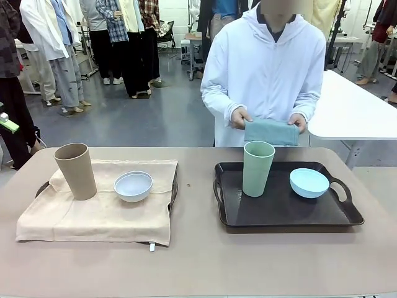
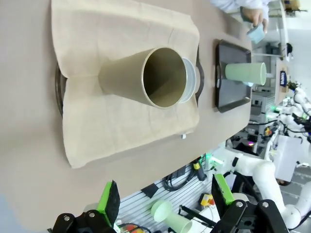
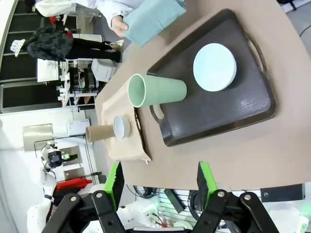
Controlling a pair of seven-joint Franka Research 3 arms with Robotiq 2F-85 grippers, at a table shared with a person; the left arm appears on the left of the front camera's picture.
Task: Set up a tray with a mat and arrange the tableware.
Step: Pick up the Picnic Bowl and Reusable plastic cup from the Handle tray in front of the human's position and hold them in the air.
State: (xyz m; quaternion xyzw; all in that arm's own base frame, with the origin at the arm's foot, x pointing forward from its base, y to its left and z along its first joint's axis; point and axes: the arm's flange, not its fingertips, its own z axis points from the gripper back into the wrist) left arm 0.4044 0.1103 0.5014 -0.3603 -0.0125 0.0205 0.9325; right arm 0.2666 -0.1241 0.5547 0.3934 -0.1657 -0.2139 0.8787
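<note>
Behind the black tray (image 1: 285,214) bearing pale green cup (image 1: 258,169) and light blue bowl (image 1: 309,182), the person's hands (image 1: 239,117) clutch a folded teal mat (image 1: 271,132); left gripper (image 2: 165,188) and right gripper (image 3: 160,171) gape empty.

The beige mat (image 1: 99,217) hides most of what seems a dark tray (image 1: 42,188).

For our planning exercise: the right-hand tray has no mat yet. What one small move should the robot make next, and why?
Probably the right gripper, open, should reach for the pale green cup to clear it off the dark tray. It and the light blue bowl stand on bare tray, while the person's hands hold a folded teal mat.
</note>
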